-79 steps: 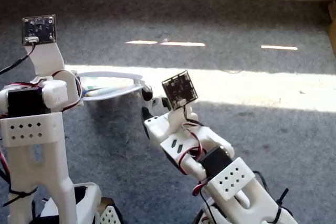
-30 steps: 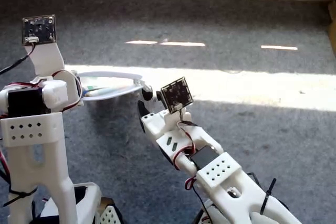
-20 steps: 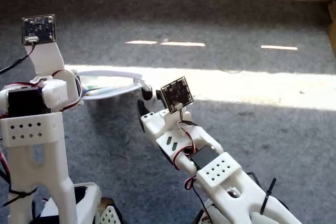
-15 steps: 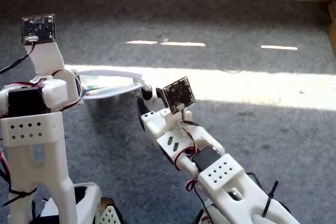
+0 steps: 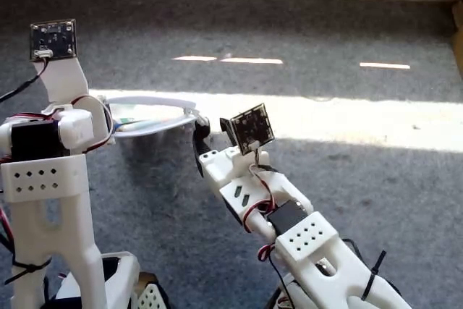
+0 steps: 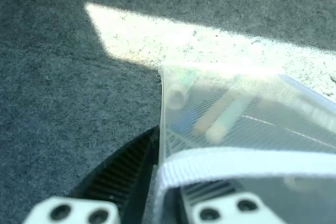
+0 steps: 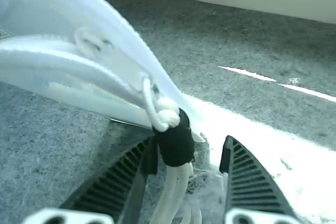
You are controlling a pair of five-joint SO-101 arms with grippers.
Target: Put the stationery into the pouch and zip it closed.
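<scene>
Right wrist view: your right gripper's (image 7: 190, 148) jaws are spread around the zipper pull (image 7: 176, 141), lower centre. Pinch it squarely before dragging. The left gripper (image 6: 164, 163) is clamping the pouch (image 6: 262, 129), stationery (image 6: 218, 116) inside.

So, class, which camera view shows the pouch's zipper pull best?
The right wrist view: the zipper pull hangs large between the fingers of the open right gripper. The high view shows its spot at the end of the pouch, too small to make out; the left wrist view shows the pouch's mesh side.
</scene>
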